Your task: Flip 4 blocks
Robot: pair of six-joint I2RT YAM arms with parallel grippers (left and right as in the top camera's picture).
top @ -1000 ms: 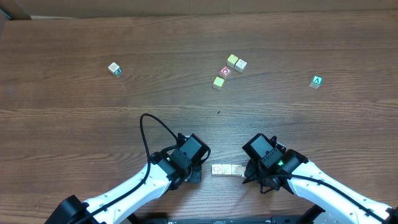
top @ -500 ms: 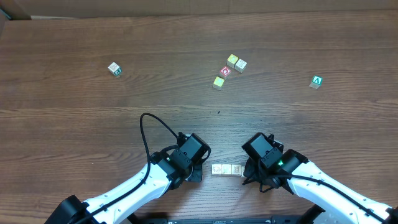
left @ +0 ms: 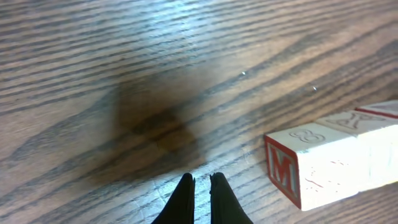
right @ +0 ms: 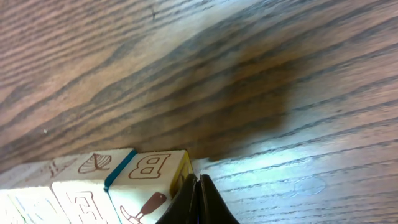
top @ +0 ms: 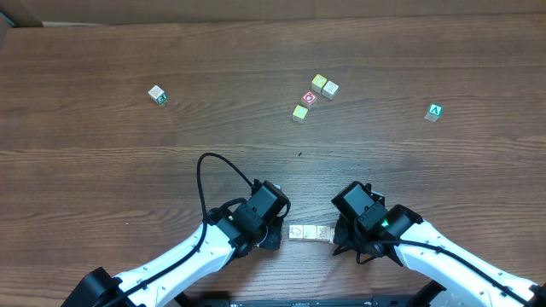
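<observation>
I am holding my left hand (left: 202, 190) closed on nothing, its two dark fingertips pressed almost together and pointing down at the bare tabletop (top: 102, 170). I am holding my right hand (right: 198, 196) closed and empty as well, fingertips meeting in a narrow point. The blocks (top: 310, 232) are lying in a short, tight row close to the near edge of the tabletop, directly between my two hands; from above I cannot tell exactly how many are in the row. My left wrist camera is showing the end block (left: 308, 168) just beside my fingertips and apart from them, a red M on its side and a faint mark on its pale top. My right wrist camera is showing the opposite end, where the block with a B (right: 152, 171) is sitting with a yellowish side edge, and my fingertips are standing right at its corner; I cannot tell whether they are touching it. Toward the far edge, a little right of the middle, a red-faced cube (top: 309, 98) is sitting among three pale or yellowish cubes (top: 319, 82). A green cube (top: 434, 112) is resting near the right edge, and a lone cube (top: 156, 94) is lying toward the far left.
</observation>
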